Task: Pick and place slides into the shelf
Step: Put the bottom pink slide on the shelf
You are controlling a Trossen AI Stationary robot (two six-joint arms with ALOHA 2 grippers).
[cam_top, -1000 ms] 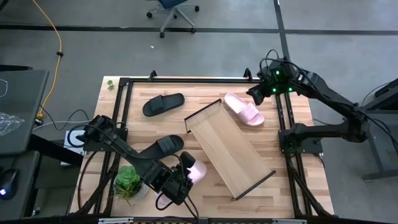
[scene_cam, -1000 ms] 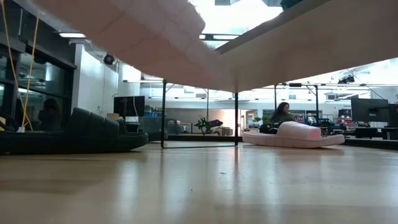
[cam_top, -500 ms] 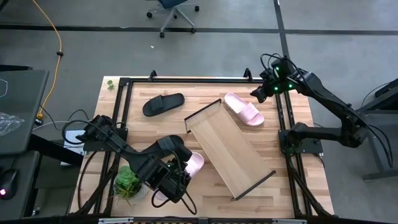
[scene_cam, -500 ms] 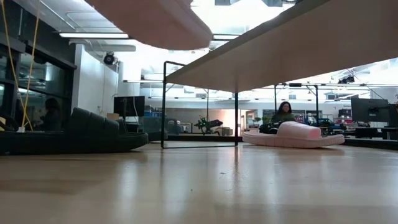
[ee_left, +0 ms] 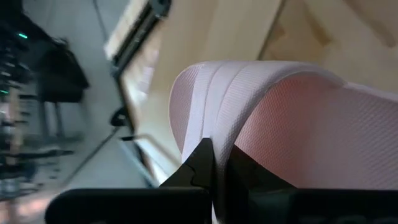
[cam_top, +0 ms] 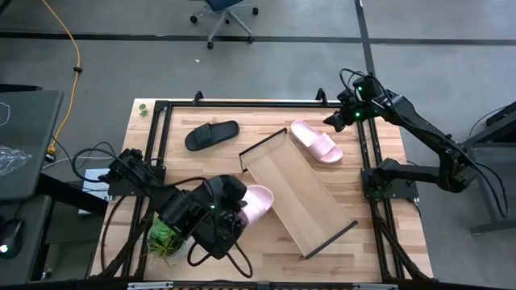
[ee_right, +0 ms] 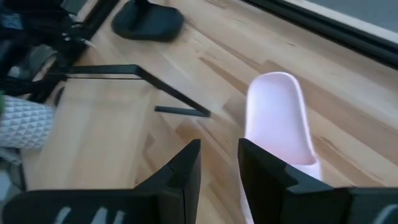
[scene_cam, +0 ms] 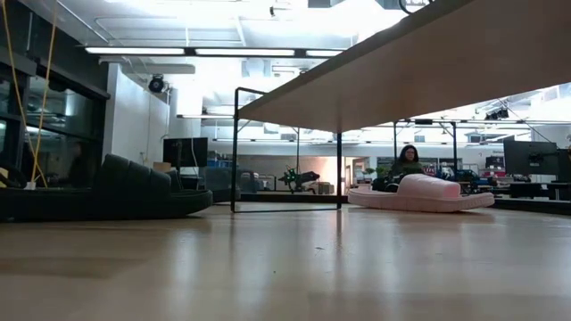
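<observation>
I count two pale pink slides: one (cam_top: 256, 201) at the shelf's near left edge, one (cam_top: 316, 141) by its far right. I see one black slide (cam_top: 211, 134) far left; a second is not clear. One shelf (cam_top: 297, 193), one green plant (cam_top: 164, 236), two arms.

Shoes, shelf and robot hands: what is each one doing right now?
Pale pink slide sandal near the left arm: held in the left gripper, beside the shelf.
Second pale pink slide sandal: lying on the table.
Matte black slide sandal: lying on the table.
Long light-wood shelf: no slides on it.
Right gripper: holding nothing.
</observation>
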